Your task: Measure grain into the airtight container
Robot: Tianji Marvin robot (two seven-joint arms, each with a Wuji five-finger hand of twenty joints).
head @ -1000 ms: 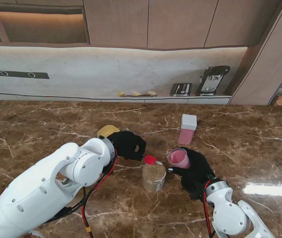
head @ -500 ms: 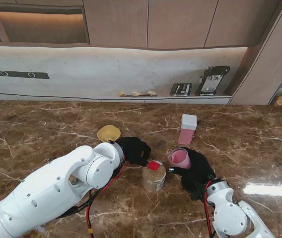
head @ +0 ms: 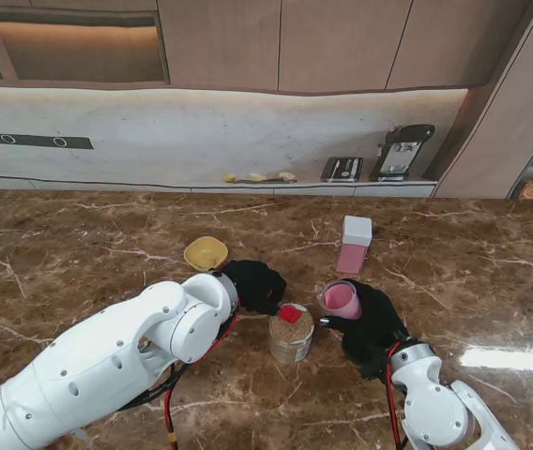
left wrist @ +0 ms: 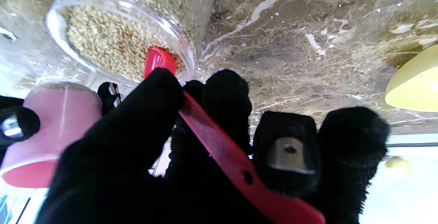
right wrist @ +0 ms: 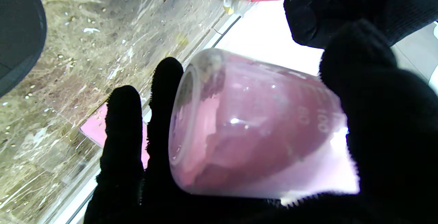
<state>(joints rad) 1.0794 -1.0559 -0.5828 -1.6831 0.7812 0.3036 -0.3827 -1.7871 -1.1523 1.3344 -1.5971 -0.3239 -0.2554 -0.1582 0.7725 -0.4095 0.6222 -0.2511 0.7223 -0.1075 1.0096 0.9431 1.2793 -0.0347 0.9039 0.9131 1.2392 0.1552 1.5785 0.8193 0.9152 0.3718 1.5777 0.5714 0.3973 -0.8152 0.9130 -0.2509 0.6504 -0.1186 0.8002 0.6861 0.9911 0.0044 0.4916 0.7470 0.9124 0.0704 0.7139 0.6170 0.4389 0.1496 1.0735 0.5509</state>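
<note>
While the grain jar [head: 291,336] stands on the counter [head: 454,272] between both hands, the red scoop [head: 289,314] rests bowl-first at its mouth, handle running back into the left hand [head: 252,284], fingers clamped on it. Just right, the right hand [head: 372,323] grips a pink measuring cup [head: 340,299], apparently empty.

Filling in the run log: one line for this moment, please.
left hand: holds red scoop over grain jar | right hand: holds pink cup beside jar | pink container: untouched, farther back
</note>
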